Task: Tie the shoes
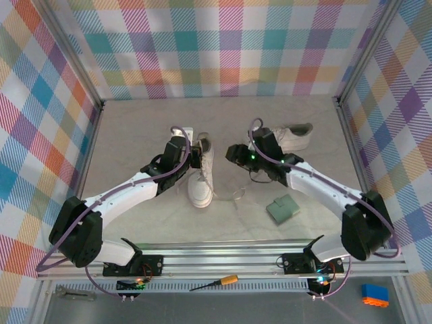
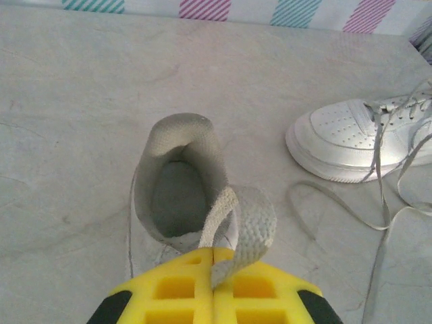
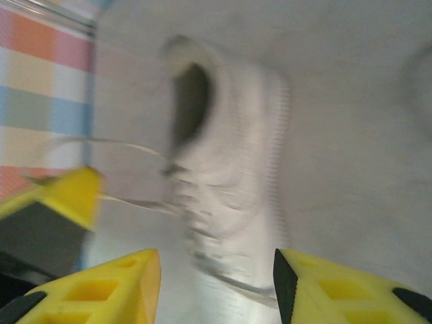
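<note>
A white shoe (image 1: 201,177) lies mid-table, toe toward the arms; its grey-lined opening (image 2: 179,185) is just beyond my left gripper. My left gripper (image 1: 197,152) (image 2: 214,253) is shut on a loop of white lace (image 2: 251,226) over the heel end. The second shoe (image 1: 291,137) (image 2: 356,138) lies at the back right, its loose laces trailing on the table. My right gripper (image 1: 233,154) (image 3: 216,260) hovers open beside the first shoe (image 3: 226,182), which looks blurred, with nothing between its fingers. A yellow finger of the left gripper (image 3: 67,194) shows there with lace strands running from it.
A small green square pad (image 1: 282,208) lies on the table in front of the right arm. A screwdriver (image 1: 214,281) and a blue-and-orange block (image 1: 374,295) rest on the front rail area. Plaid walls with metal posts (image 1: 91,128) enclose the table.
</note>
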